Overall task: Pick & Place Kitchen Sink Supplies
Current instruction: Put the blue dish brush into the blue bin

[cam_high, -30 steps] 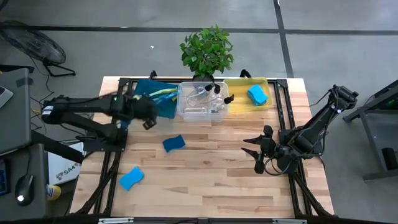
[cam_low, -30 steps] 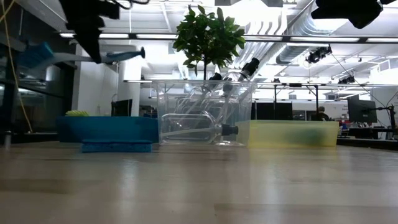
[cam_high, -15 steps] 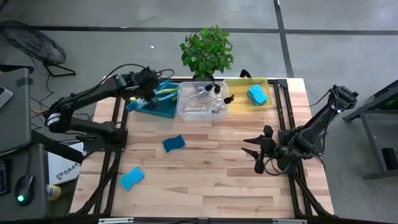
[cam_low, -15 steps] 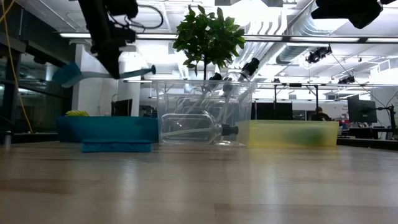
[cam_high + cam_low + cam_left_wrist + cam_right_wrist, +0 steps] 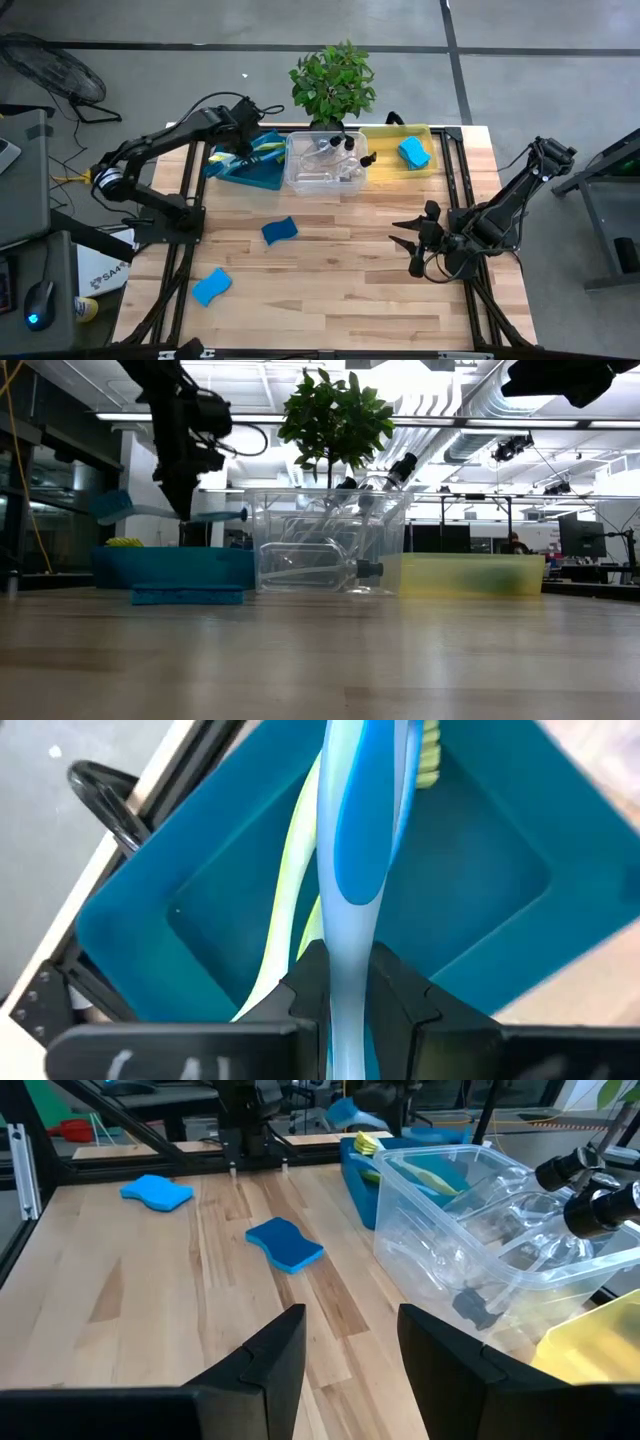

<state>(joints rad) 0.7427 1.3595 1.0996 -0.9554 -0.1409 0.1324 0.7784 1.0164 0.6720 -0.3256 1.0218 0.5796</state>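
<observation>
The left gripper [image 5: 345, 982] pinches a blue dish brush [image 5: 352, 850] directly above the teal bin [image 5: 200, 890] at the wooden table's [image 5: 340, 270] far edge. The right gripper [image 5: 410, 247] waits half-open over the table's right side; ceiling lights glow behind.

A potted green plant [image 5: 333, 82] stands behind a teal bin [image 5: 262, 176], a clear bin [image 5: 300, 178] and a yellow bin [image 5: 385, 160] lined along a wooden table [image 5: 340, 280].

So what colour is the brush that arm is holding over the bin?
Blue and pale blue; the brush shows best in the left wrist view.
</observation>
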